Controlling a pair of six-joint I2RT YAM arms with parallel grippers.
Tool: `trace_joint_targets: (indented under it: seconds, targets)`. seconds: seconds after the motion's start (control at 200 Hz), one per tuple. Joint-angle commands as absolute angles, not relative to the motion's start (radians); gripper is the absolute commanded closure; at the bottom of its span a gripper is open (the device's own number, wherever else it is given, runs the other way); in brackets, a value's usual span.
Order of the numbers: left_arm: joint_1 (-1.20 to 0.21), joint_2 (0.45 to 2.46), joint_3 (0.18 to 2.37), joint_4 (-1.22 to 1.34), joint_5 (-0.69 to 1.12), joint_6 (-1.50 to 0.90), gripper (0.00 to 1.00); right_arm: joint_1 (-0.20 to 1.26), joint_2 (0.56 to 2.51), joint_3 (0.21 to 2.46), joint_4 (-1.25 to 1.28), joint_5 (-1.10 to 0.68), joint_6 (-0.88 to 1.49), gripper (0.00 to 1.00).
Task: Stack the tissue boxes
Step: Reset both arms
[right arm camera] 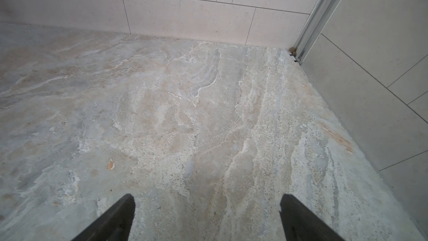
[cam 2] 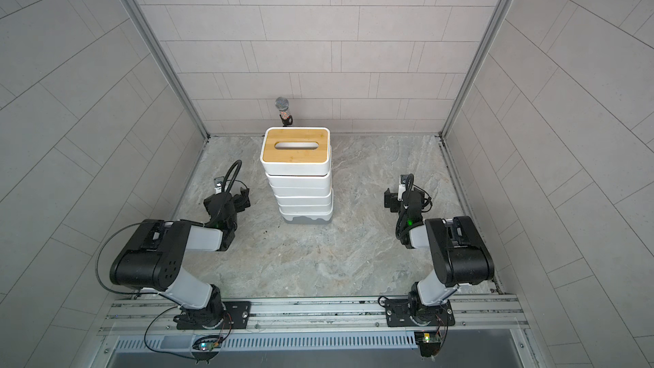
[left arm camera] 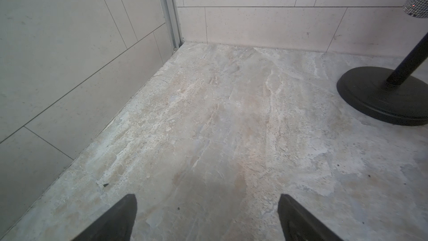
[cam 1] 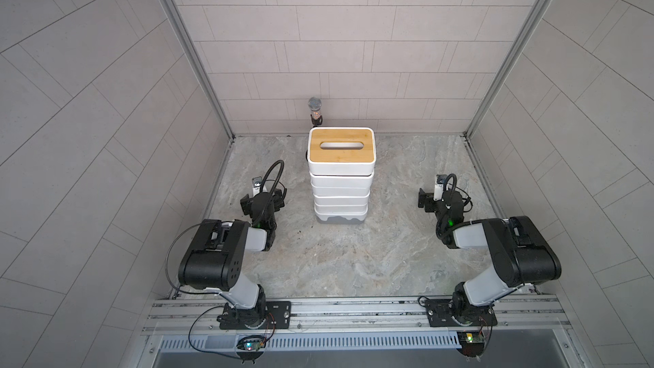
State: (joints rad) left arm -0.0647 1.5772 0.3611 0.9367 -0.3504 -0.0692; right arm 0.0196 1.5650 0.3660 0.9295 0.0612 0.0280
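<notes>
The tissue boxes (cam 1: 341, 185) (cam 2: 299, 189) stand in one upright tower at the middle back of the table in both top views. A bamboo-tan lid with an oval slot (cam 1: 341, 150) tops the tower, and the lowest box has a grey base (cam 1: 340, 220). My left gripper (cam 1: 263, 198) (left arm camera: 207, 197) hovers to the left of the tower, well apart from it, open with only bare table between its fingers. To the right of the tower and farther off, my right gripper (cam 1: 442, 198) (right arm camera: 207, 197) is open and empty. Neither wrist view shows the boxes.
A microphone on a black stand (cam 1: 315, 109) rises just behind the tower; its round base (left arm camera: 379, 96) shows in the left wrist view. Tiled walls (cam 1: 106, 136) close in the marble table (cam 1: 354, 260) on three sides. The arm bases sit on a rail (cam 1: 354, 307) at the front.
</notes>
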Motion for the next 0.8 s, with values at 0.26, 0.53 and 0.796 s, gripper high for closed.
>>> trace_joint_targets:
  seconds: [0.26,0.53,0.796]
  targets:
    - [-0.072,1.589,0.38,0.96,-0.374,-0.039,0.0,0.023,1.578,0.37,0.959,0.063,0.008,0.01]
    - [-0.072,1.577,0.363,0.978,-0.146,0.038,0.0,0.023,1.575,0.365,0.967,0.066,0.009,0.01]
    - [-0.068,1.575,0.363,0.97,-0.122,0.041,0.0,0.024,1.575,0.365,0.967,0.066,0.011,0.01]
